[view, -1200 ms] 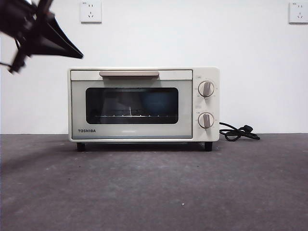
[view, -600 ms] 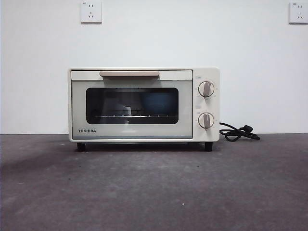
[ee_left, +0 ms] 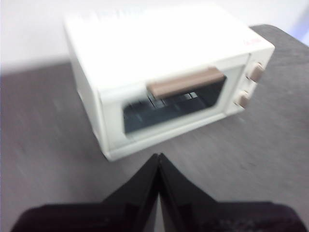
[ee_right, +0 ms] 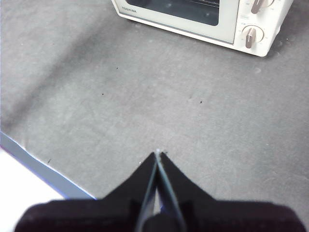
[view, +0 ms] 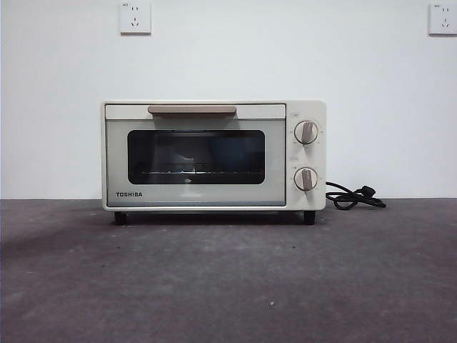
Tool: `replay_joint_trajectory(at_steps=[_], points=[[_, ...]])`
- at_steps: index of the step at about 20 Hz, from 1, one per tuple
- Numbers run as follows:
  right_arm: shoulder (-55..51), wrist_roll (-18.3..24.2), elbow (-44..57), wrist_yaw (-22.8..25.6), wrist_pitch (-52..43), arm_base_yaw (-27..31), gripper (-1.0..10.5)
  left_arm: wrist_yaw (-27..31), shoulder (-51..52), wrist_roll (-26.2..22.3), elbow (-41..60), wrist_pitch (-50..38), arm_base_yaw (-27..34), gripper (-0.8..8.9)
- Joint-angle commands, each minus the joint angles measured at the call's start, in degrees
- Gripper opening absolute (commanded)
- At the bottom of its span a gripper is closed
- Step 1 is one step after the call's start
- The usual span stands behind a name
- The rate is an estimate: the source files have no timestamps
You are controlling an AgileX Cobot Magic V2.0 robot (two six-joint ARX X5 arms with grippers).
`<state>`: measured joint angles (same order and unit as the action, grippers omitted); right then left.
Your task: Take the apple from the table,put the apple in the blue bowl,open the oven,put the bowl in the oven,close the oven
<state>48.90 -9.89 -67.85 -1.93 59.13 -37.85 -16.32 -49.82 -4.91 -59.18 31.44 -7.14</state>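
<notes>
Behind everything, a plain white painted wall (view: 371, 107) is seen, filling the upper half of the front view. Two white square plastic wall sockets are mounted high on it: one (view: 135, 17) at the upper left, the other (view: 443, 18) at the upper right corner, partly cut by the picture's edge. The two are set well apart, at about the same height. In the right wrist view, a thin pale blue edge strip (ee_right: 43, 169) is seen, with a white surface (ee_right: 19, 193) beyond it.
</notes>
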Motion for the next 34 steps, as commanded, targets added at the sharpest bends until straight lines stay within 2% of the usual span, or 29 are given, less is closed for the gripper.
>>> replay_joint_trajectory(at_steps=[1, 4, 7, 11, 13, 17, 19, 24, 34], points=[[0.07, -0.46, 0.39, 0.04, -0.22, -0.02, 0.0, -0.13, 5.31, -11.15, 6.95, -9.64, 1.03, -0.04], [0.04, -0.46, 0.39, 0.04, -0.20, -0.02, 0.0, -0.11, 14.40, -11.93, 20.81, -23.74, 2.75, -0.04], [0.04, -0.46, 0.39, 0.02, -0.20, -0.02, 0.0, 0.00, 23.56, -11.04, 35.80, -31.56, 3.15, -0.04], [0.04, -0.46, 0.39, 0.02, -0.20, -0.02, 0.0, 4.98, 33.46, -2.49, 49.53, -34.62, 3.69, -0.04], [0.07, -0.46, 0.39, 0.02, -0.22, -0.02, 0.0, 6.80, 37.38, -0.13, 53.70, -34.58, 4.28, -0.04], [0.07, -0.46, 0.39, 0.04, -0.20, -0.02, 0.0, 12.83, 42.42, 2.38, 58.80, -33.94, 4.63, -0.04], [0.07, -0.46, 0.39, 0.04, -0.22, -0.02, 0.0, 15.23, 45.31, 2.71, 58.77, -29.64, 5.49, -0.04], [0.07, -0.46, 0.39, 0.04, -0.22, -0.02, 0.0, 15.43, 49.59, 2.36, 58.77, -21.33, 7.56, -0.04], [0.07, -0.46, 0.35, 0.04, -0.26, -0.02, 0.0, 14.82, 48.48, 2.54, 58.75, -21.99, 7.58, -0.04]])
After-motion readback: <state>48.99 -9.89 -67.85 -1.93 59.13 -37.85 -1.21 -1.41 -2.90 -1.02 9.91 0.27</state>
